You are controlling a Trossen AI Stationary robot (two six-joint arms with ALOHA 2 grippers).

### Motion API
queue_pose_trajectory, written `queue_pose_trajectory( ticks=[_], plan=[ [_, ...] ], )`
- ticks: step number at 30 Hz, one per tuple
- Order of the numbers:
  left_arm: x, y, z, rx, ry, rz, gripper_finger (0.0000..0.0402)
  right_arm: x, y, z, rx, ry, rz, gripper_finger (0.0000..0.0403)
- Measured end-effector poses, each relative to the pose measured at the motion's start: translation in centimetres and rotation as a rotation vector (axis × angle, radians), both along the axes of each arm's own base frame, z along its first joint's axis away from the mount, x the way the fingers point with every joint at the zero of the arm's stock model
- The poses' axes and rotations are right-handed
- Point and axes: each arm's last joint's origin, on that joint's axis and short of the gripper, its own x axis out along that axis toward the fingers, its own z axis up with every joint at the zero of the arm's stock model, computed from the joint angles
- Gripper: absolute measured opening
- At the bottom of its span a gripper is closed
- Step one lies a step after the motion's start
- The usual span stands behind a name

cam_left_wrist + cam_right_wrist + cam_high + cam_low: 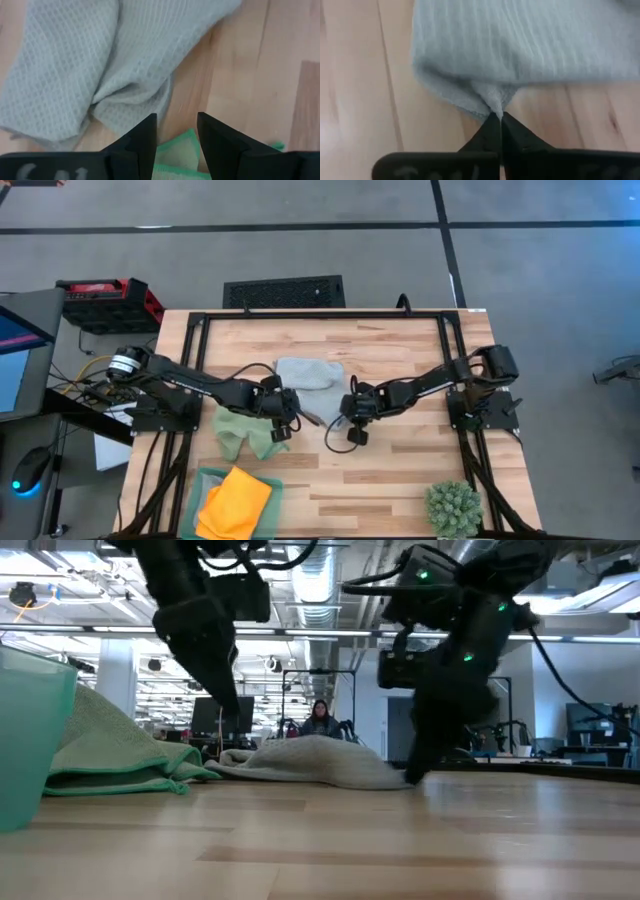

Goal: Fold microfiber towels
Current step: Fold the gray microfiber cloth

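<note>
A pale grey-blue towel (308, 375) lies crumpled on the table's middle; it also shows in the low view (310, 760). I see a second grey-blue towel in the tray. A light green towel (248, 432) lies bunched to its near left. An orange towel (235, 500) lies on a darker green tray (205, 480). My left gripper (177, 132) is open and empty, low over the gap between the grey-blue towel (100, 65) and the green towel (175, 150). My right gripper (499, 116) is shut on the grey-blue towel's near right edge. My right gripper pinches a small bunched tip of the grey-blue towel's near right edge (493, 100) between its two fingertips. The fingers slant down from the table's right. The towel lies slack on the table, drawn into a small peak at the pinch.
A spiky green plant (455, 508) stands at the near right corner. The tray's wall (30, 740) stands at the near left. Bare wood (400, 470) lies between the tray and the plant. A person (320, 720) sits in the room far behind.
</note>
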Motion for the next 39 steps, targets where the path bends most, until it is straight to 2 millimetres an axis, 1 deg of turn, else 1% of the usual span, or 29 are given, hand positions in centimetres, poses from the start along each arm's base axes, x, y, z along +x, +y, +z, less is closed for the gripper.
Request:
queue_pose_trajectory(
  ticks=[1, 3, 5, 8, 12, 17, 24, 28, 34, 39],
  plan=[
    [0.0, 0.0, -0.3, 0.002, -0.015, -0.009, 0.0132, -0.2, 0.0, 0.5, -0.002, -0.010, 0.012, 0.0023],
    [-0.1, 0.0, -0.8, 0.005, -0.026, -0.019, 0.0132, -0.1, -0.2, 2.5, -0.008, -0.079, 0.018, 0.0027],
    [-0.3, 0.0, -1.3, 0.012, -0.023, -0.021, 0.0132, -0.4, -0.6, 4.2, -0.027, -0.131, -0.006, 0.0023],
    [-0.5, 0.1, -2.0, 0.037, -0.047, -0.012, 0.0132, -0.9, -1.3, 5.7, -0.061, -0.181, -0.042, 0.0008],
    [-1.1, 0.3, -3.2, 0.081, -0.043, -0.021, 0.0132, -1.4, -2.2, 7.9, -0.079, -0.261, -0.072, 0.0014],
    [-1.6, 0.5, -4.1, 0.093, -0.044, -0.010, 0.0132, -2.0, -3.6, 9.5, -0.132, -0.312, -0.097, 0.0007],
    [-2.2, 0.8, -5.2, 0.162, -0.077, 0.026, 0.0132, -2.4, -5.6, 10.6, -0.154, -0.353, -0.152, 0.0013],
    [-2.2, 1.0, -5.2, 0.223, -0.096, 0.061, 0.0132, -2.4, -6.5, 10.7, -0.164, -0.362, -0.176, 0.0009],
    [-2.2, 1.0, -5.1, 0.214, -0.106, 0.070, 0.0132, -2.3, -7.7, 11.0, -0.180, -0.395, -0.202, 0.0012],
    [-1.7, 0.8, -4.9, 0.180, -0.163, 0.074, 0.0132, -2.4, -8.6, 11.1, -0.186, -0.397, -0.236, 0.0010]
  ],
)
